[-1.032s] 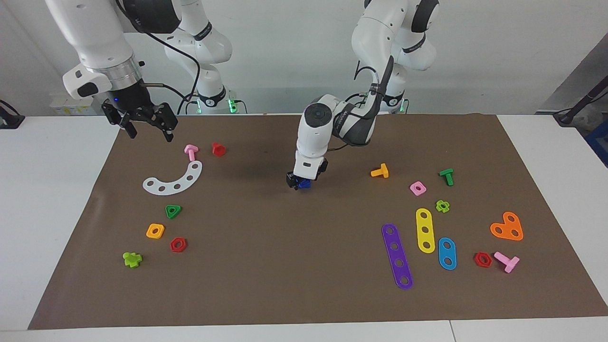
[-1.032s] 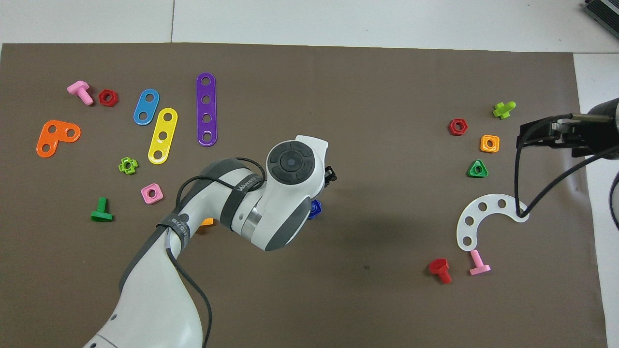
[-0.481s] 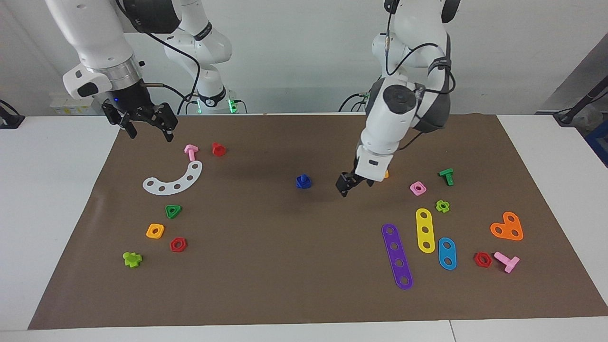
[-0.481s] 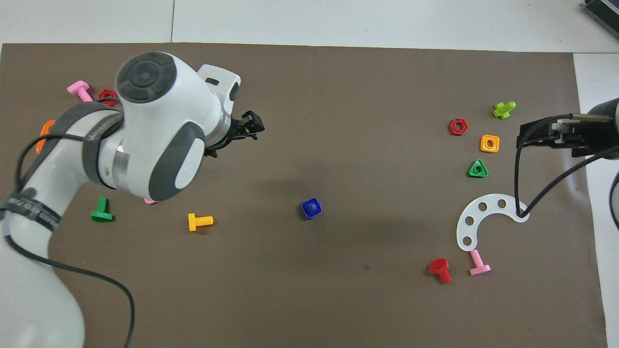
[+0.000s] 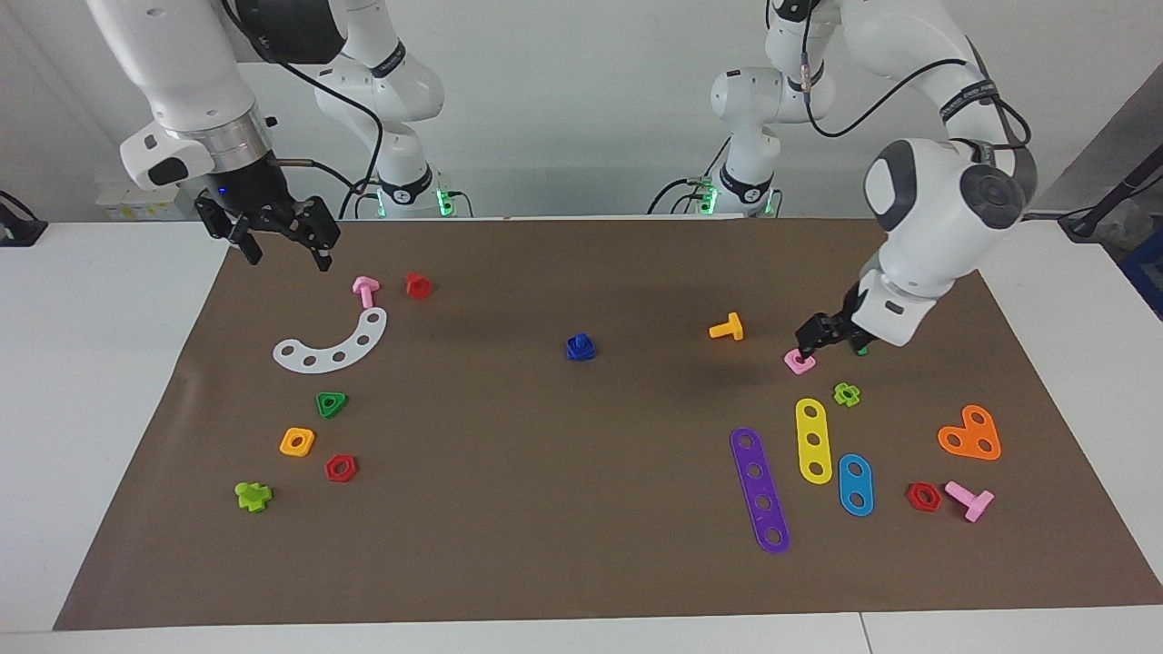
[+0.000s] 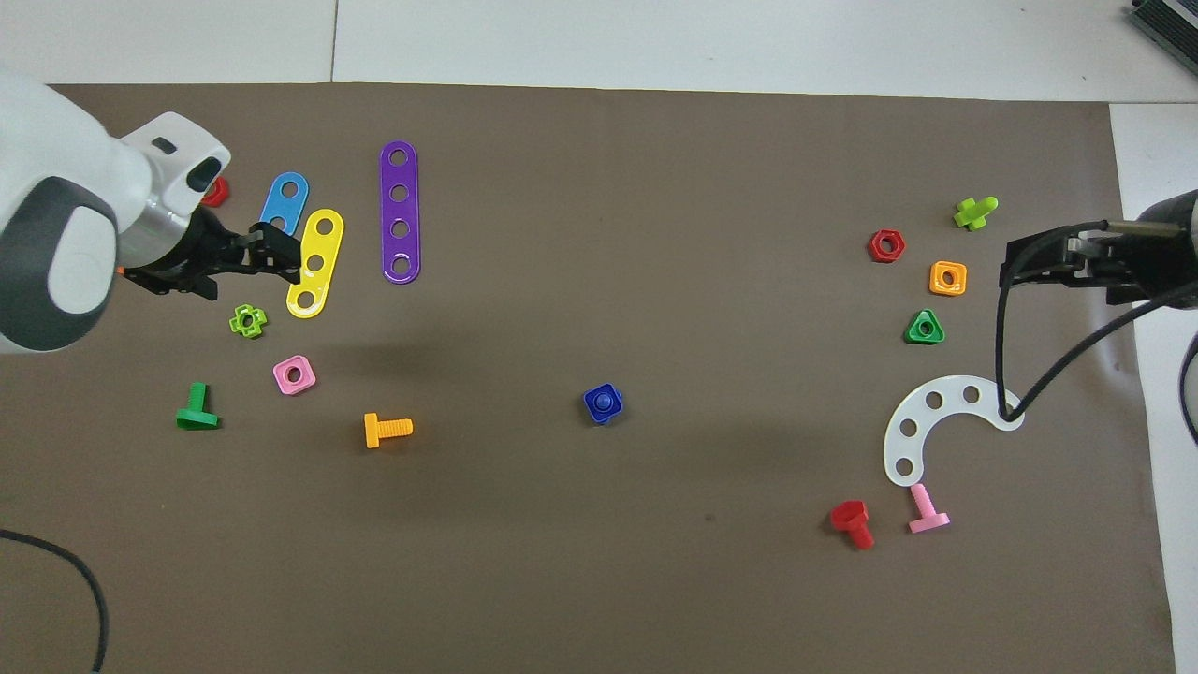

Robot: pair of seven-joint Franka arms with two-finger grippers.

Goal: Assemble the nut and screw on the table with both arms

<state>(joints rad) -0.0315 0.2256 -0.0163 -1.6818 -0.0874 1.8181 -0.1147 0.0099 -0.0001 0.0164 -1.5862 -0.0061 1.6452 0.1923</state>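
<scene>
The dark blue nut [image 5: 581, 354] lies in the middle of the brown mat [image 5: 545, 490] with the dark blue screw [image 5: 579, 341] standing in its hole. The pair also shows in the overhead view [image 6: 603, 403]. Nothing holds them. My left gripper [image 5: 811, 338] is open and empty, up in the air over the pink square nut [image 5: 799, 361] at the left arm's end of the table [image 5: 100, 381]. In the overhead view it [image 6: 273, 256] covers part of the yellow strip [image 6: 318, 271]. My right gripper [image 5: 283, 252] is open and empty and waits over the mat's edge at the right arm's end.
An orange bolt [image 5: 727, 328], a green bolt [image 6: 197, 412], purple [image 5: 760, 490] and light-blue [image 5: 855, 484] strips and an orange heart plate [image 5: 970, 433] lie at the left arm's end. A white curved strip [image 5: 332, 345], pink [image 5: 365, 290] and red [image 5: 417, 284] bolts and several small nuts lie at the right arm's end.
My left gripper has let go of the blue nut and screw, left them on the mat and swung away to the left arm's end. The right arm has not moved.
</scene>
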